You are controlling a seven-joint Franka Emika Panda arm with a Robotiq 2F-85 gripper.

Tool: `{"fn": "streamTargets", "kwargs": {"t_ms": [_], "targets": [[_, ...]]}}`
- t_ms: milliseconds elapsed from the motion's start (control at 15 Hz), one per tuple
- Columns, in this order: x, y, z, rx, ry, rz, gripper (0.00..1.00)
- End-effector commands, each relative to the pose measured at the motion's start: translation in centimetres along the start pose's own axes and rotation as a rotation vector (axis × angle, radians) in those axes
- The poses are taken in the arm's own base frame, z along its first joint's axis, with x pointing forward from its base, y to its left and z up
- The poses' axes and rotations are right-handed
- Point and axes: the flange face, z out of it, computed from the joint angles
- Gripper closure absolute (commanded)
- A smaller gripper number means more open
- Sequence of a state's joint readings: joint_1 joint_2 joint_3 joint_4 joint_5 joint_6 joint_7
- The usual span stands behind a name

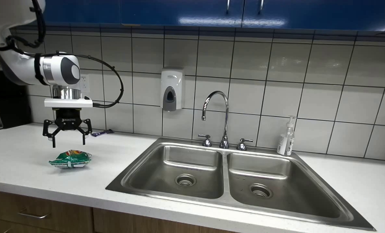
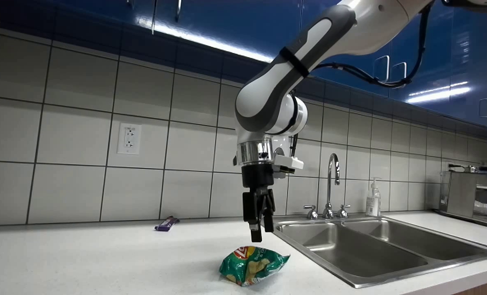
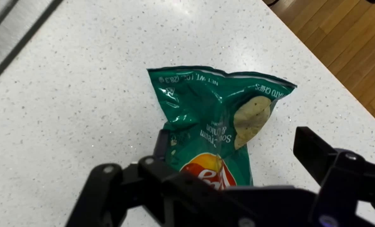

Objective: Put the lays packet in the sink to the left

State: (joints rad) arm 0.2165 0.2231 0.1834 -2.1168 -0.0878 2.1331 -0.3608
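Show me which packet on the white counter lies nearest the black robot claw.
The crumpled green Lay's chip bag, lying below the open black two-fingered gripper; the slim purple packet lies farther off, by the white tiled wall.

White countertop bears Lays packet, purple wrapper.

My end effector, jaws spread, pointing down above the Lays packet, which lies on the table near the sink.
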Motion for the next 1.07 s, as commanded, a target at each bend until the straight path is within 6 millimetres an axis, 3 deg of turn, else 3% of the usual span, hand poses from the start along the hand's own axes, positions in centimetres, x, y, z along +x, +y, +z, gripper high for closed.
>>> {"fn": "streamTargets", "kwargs": {"t_ms": [0,733,1000], "targets": [[0.9,0.2,0.1,-0.008,-0.022,0.027,0.00],[1.3,0.5,1.7,0.012,-0.046,0.030,0.00],[1.4,0.5,2.3,0.019,-0.055,0.027,0.09]]}}
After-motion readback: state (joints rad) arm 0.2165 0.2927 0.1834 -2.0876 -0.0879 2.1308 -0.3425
